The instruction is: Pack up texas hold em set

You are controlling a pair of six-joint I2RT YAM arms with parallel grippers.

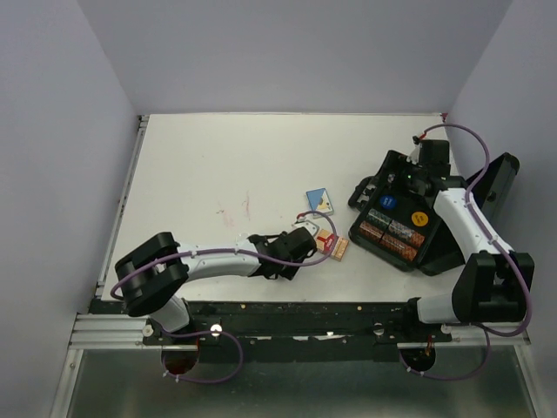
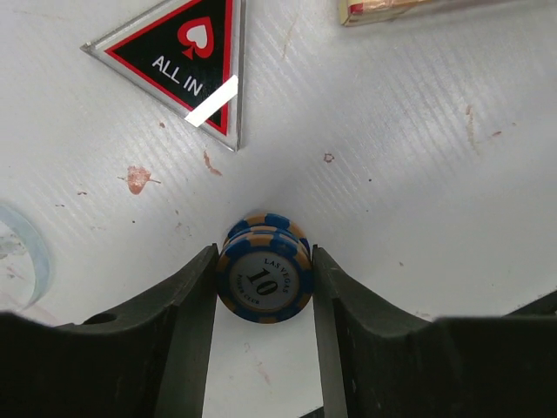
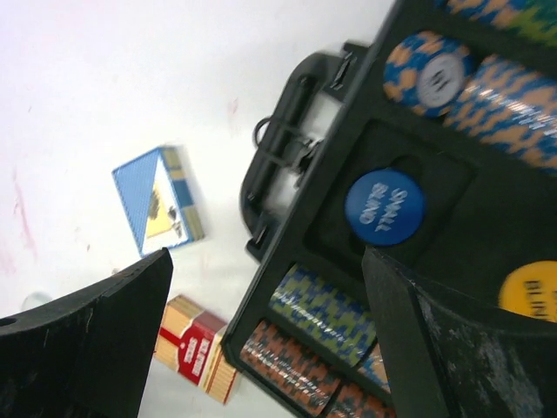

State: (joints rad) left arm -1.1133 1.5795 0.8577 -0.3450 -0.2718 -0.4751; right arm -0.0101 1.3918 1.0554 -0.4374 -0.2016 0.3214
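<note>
The left gripper point(image 2: 264, 261) is clamping a short stack of blue-and-orange chips point(image 2: 265, 280) edge-on between its fingers, with the stack resting on the table point(image 2: 418, 174) near the front edge. The grip is looking centred, but the chips are sitting slightly offset from one another. The lift is probably best begun slowly and straight up, so that neither chip is slipping out from between the pads. The triangle point(image 2: 187, 61) is lying just ahead and to the left, the clear marker point(image 2: 22, 252) is showing at the left border, and the red box point(image 2: 383, 9) is lying ahead to the right. A vertical rise is clearing all three, while a sideways drag is risking a nudge. The case point(image 3: 487, 209) is lying open on the right side of the table. A matching blue-and-orange row point(image 3: 513, 96) is running along its far part, and that is likely where these chips are going. The right gripper point(image 3: 268, 261) is hanging over the case with its jaws spread wide, grasping nothing. It is crowding the drop zone, so the left arm is needing either a high approach or the right arm moving aside. The blue box point(image 3: 157, 205) is lying between the two arms. The bare table behind it is offering the widest path.
</note>
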